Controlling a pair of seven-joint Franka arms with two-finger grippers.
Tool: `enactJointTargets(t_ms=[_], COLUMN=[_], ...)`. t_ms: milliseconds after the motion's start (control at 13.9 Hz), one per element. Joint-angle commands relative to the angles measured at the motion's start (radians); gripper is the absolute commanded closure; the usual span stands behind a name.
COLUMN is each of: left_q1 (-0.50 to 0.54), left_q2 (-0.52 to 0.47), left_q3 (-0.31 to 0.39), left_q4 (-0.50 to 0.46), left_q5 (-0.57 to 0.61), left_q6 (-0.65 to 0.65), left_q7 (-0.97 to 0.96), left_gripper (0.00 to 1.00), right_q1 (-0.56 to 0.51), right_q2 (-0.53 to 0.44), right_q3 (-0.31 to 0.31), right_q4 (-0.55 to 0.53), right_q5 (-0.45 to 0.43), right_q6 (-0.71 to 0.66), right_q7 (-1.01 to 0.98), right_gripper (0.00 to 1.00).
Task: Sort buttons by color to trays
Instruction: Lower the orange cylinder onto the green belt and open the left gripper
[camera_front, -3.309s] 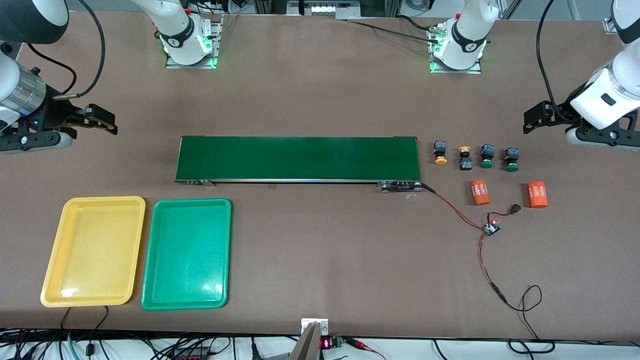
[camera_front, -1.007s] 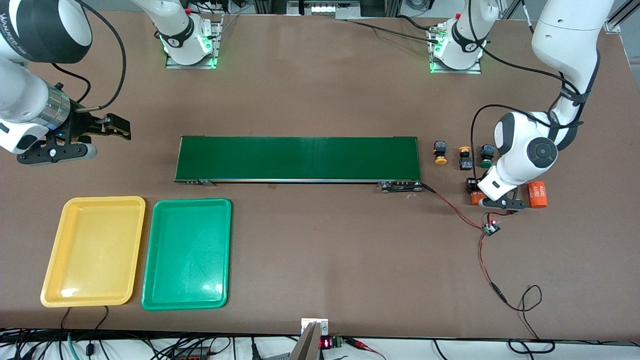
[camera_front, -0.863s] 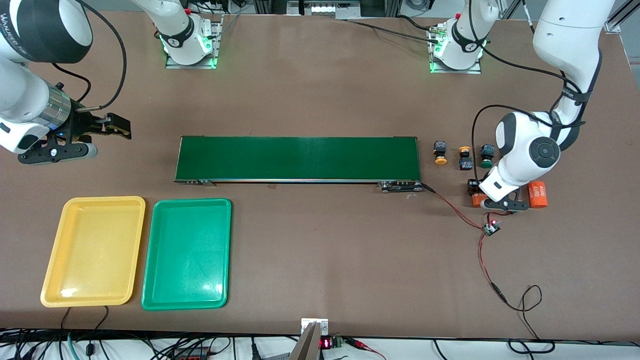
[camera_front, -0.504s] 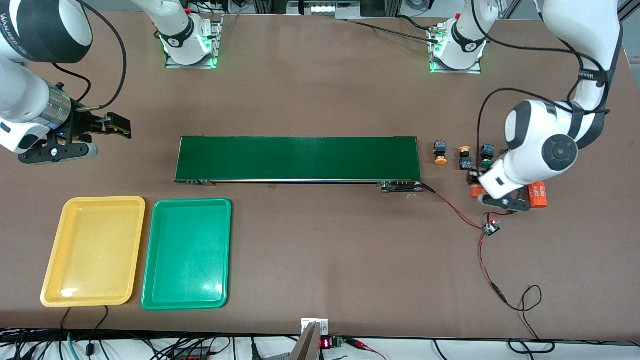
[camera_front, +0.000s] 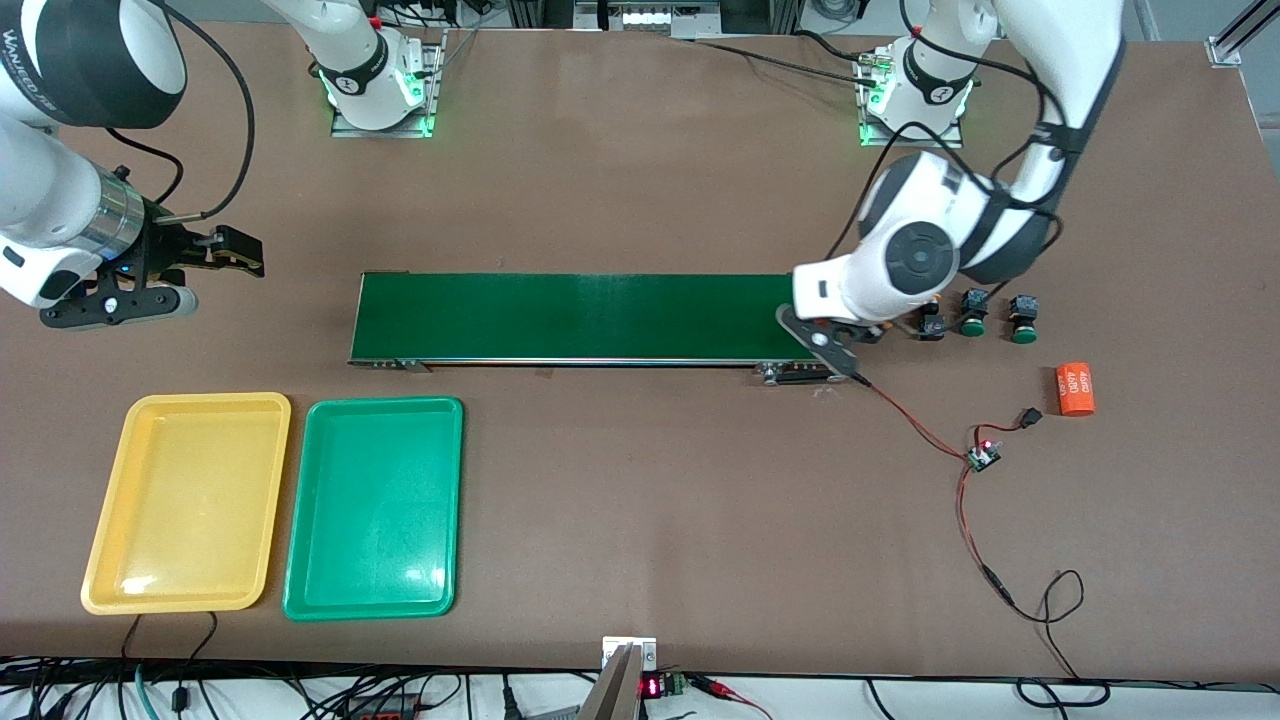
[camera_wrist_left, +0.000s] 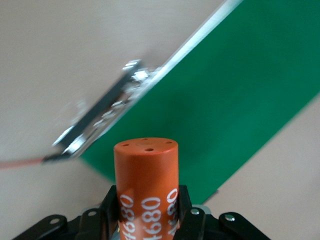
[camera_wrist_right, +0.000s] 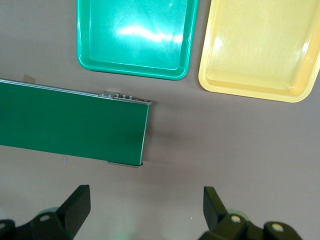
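1. Front view: the left gripper (camera_front: 838, 345) hangs over the conveyor belt (camera_front: 590, 317) at the end toward the left arm. The buttons sit on the table just off that same end: two green-capped buttons (camera_front: 972, 313) side by side and a black-bodied one (camera_front: 931, 326) peeking out from under the wrist; the fourth is hidden. The yellow tray (camera_front: 186, 502) and green tray (camera_front: 374, 508) lie empty, well apart from them, toward the right arm's end.

2. Left wrist view: the fingers (camera_wrist_left: 111, 210) are clamped on an orange numbered cylinder (camera_wrist_left: 146, 187), not a button. It stands upright in the grip, long axis pointing at the belt's corner below.

3. Right wrist view: the right gripper (camera_wrist_right: 145, 207) waits, fingers spread wide and empty, over bare table by the belt's other end, both trays in sight. This arm is far closer to the trays; the left arm is closer to the buttons.
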Motion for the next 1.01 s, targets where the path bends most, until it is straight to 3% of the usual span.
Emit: enactJointTargets(t_ms=[0,216,360,432,504,791,935], left_q1=[-0.016,-0.016,-0.018,-0.018,-0.018,-0.003,0.010], left_q2=[0.042,0.044,0.030,0.022,0.022,-0.028,-0.077], left_q3=[-0.022,-0.022,-0.044,-0.049,-0.051,-0.045,0.001], left_q4=[-0.021,-0.073,-0.094,-0.106,-0.108,-0.096,-0.088], left_q5=[0.016,0.016,0.015,0.015,0.015,0.010,0.005], left_q6=[0.092,0.218,0.220,0.220,0.220,0.193,0.116], left_q7=[0.231,0.466,0.535,0.536,0.537,0.511,0.418], left_gripper=[0.74,0.72,0.64,0.45,0.00,0.00,0.00], right_q1=[0.000,-0.002,0.000,0.000,0.000,0.000,0.000], right_q2=[-0.007,-0.007,-0.007,-0.007,-0.007,-0.007,-0.007], right_q3=[0.003,0.003,0.003,0.003,0.003,0.003,0.003], right_q4=[-0.011,-0.013,-0.011,-0.011,-0.011,-0.011,-0.011], right_q5=[0.000,0.000,0.003,0.003,0.005,0.005,0.005], right_q6=[-0.004,-0.005,-0.008,-0.008,-0.008,-0.013,-0.014], right_q7=[-0.004,-0.007,-0.006,-0.006,-0.006,-0.006,-0.006], right_gripper=[0.00,0.00,0.00,0.00,0.00,0.00,0.00])
